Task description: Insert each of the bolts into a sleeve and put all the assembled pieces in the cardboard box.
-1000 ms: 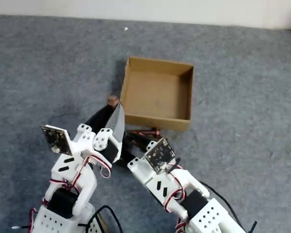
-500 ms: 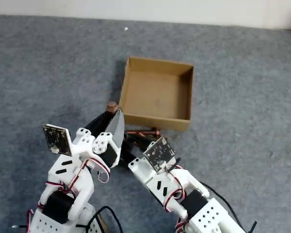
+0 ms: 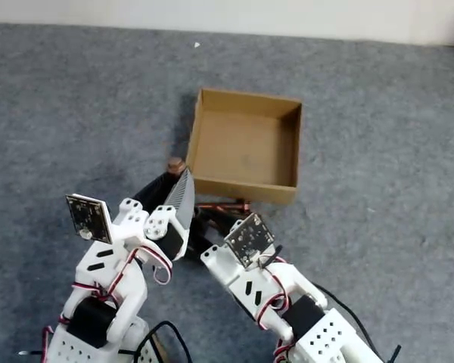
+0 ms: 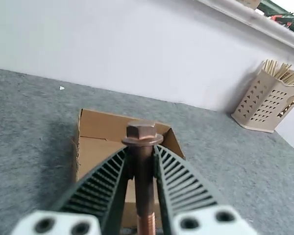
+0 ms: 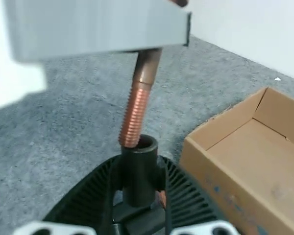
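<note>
My left gripper (image 4: pixel 141 152) is shut on a copper bolt (image 4: pixel 143 171), whose hex head (image 3: pixel 175 163) sticks out past the fingertips just left of the cardboard box (image 3: pixel 246 147). My right gripper (image 5: pixel 138 165) is shut on a dark sleeve (image 5: pixel 138 171) held upright. The bolt's threaded end (image 5: pixel 134 117) comes down tilted, and its tip rests at the rim of the sleeve's open mouth. In the high view the left gripper (image 3: pixel 178 189) lies over the right arm's fingers, close to the box's near left corner. The box (image 4: pixel 95 122) looks empty inside.
Grey carpet covers the table all around the box (image 5: pixel 255 152). A perforated holder full of wooden sticks (image 4: pixel 269 100) stands by the white wall, far off to the right. The two arms' bodies crowd the near edge, with red wires (image 3: pixel 223 206) between them.
The left gripper with the bolt has drawn back slightly toward the near edge; the bolt head sits a little lower in the high view. The right arm has kept still.
</note>
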